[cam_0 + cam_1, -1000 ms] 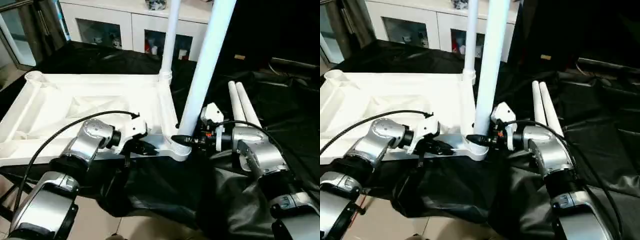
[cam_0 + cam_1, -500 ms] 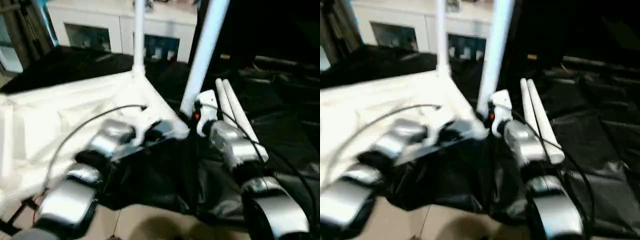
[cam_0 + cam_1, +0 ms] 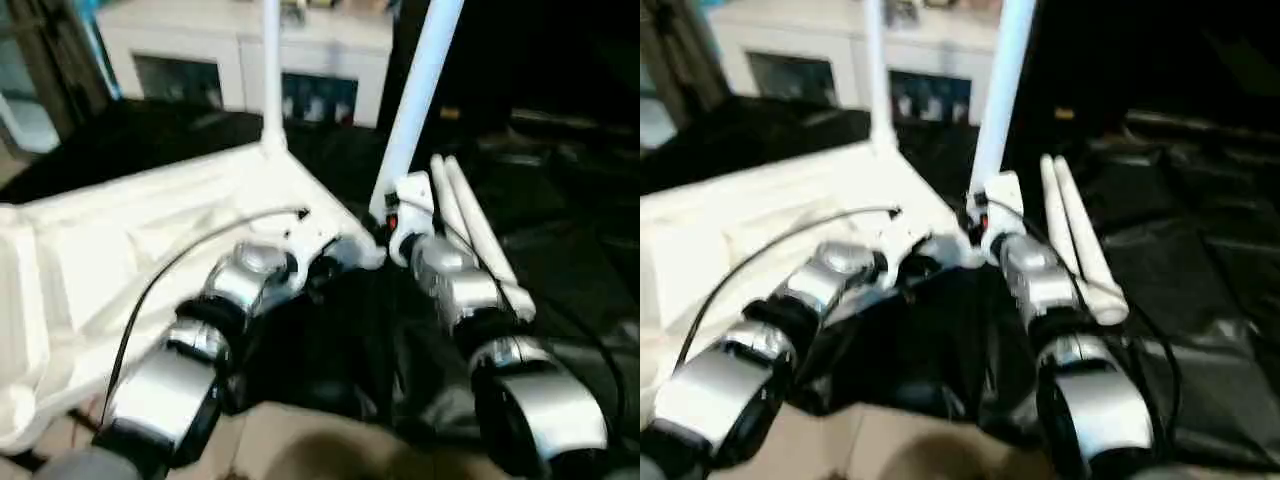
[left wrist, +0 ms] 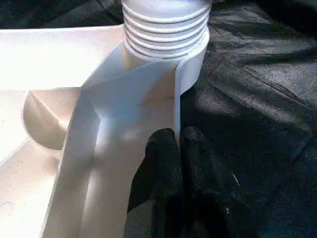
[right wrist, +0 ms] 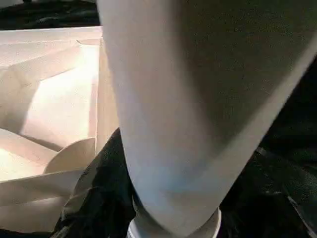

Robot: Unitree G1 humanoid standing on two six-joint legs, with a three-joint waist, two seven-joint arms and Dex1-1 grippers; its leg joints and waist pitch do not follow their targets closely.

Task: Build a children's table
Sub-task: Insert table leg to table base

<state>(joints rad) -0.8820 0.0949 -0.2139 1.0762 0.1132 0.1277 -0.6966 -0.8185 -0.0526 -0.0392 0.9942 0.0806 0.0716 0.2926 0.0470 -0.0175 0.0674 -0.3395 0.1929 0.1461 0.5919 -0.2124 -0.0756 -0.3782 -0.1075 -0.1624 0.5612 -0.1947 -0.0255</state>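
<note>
The white tabletop (image 3: 120, 250) is lying upside down on a black sheet (image 3: 570, 250), its ribbed underside facing up, and it is serving here as the landmark for everything else. Behind the tabletop a white cabinet (image 3: 200, 60) is standing against the wall.

Two legs are already standing up from the tabletop's sockets: the far leg (image 3: 270, 70) is rising from the corner nearest the cabinet, and the near leg (image 3: 418, 95) is rising from the corner closest to the robot's right arm. In the left wrist view the ridged foot of the near leg is sitting in its round corner socket (image 4: 166, 29). Whether it is fully seated cannot be judged.

Two spare legs (image 3: 470, 220) are lying side by side on the sheet just beyond that same corner, not yet fitted.

The left tool (image 4: 179, 148) is pinching the tabletop's thin edge wall just beside the near-leg socket, its black fingers pressed nearly together on the rib. The right tool (image 3: 385, 225) is sitting at the base of the near leg, closed, its fingers clasping the leg.

By this reading, the table is about half built: two corners are filled and two are left. The remaining work looks to be fitting the two spare legs into the tabletop's empty sockets, then turning the table upright.
</note>
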